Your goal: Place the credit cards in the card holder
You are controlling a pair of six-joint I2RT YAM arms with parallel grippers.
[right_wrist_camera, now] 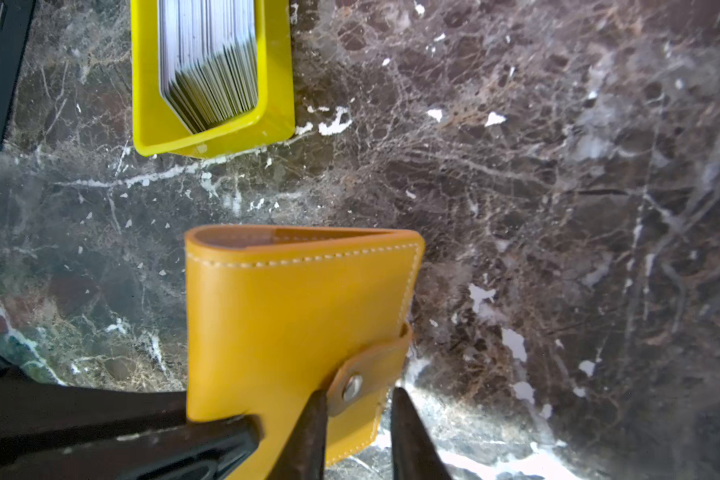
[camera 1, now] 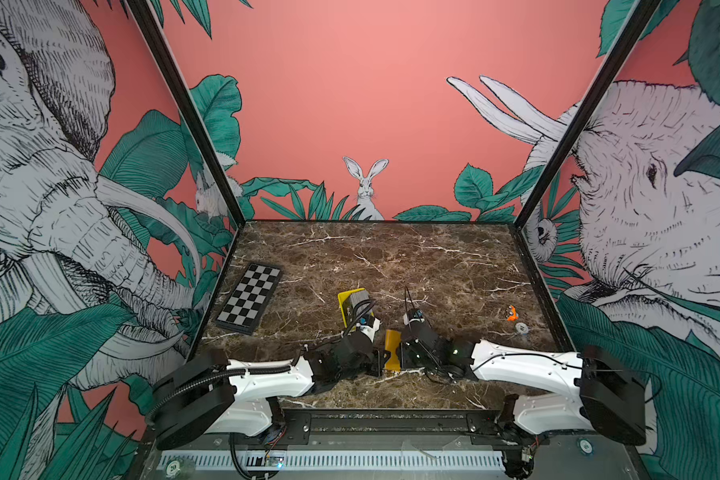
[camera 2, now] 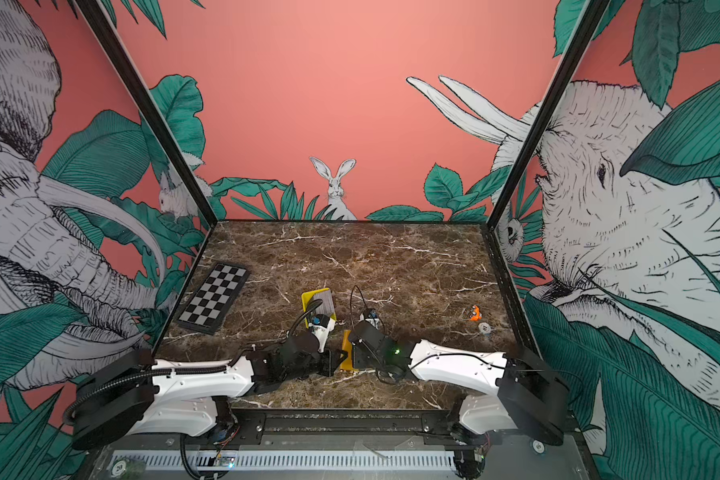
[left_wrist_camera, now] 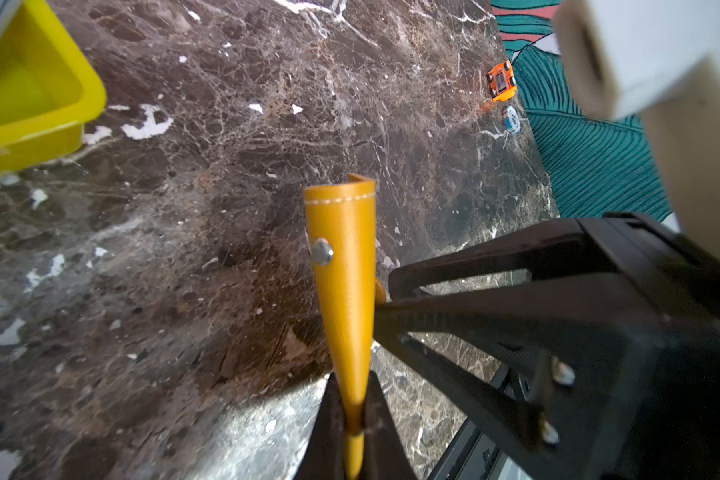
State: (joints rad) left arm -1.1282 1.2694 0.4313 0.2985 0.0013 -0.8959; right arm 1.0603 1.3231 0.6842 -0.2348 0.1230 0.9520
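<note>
The left claw (left_wrist_camera: 352, 399) is clamped on one edge of the card holder (left_wrist_camera: 341, 270), keeping it upright near the front middle of the bench (left_wrist_camera: 184, 249). The right claw (right_wrist_camera: 357, 395) stands partly open astride the snap tab (right_wrist_camera: 368, 370), one finger against it and the other just clear. The credit cards (right_wrist_camera: 208, 62) sit stacked in the yellow tray (right_wrist_camera: 277, 83) nearby.

The tray (right_wrist_camera: 276, 104) holds credit cards (right_wrist_camera: 208, 62); card holder (right_wrist_camera: 292, 316) before it (checkerboard (camera 1: 250, 299) well left).
</note>
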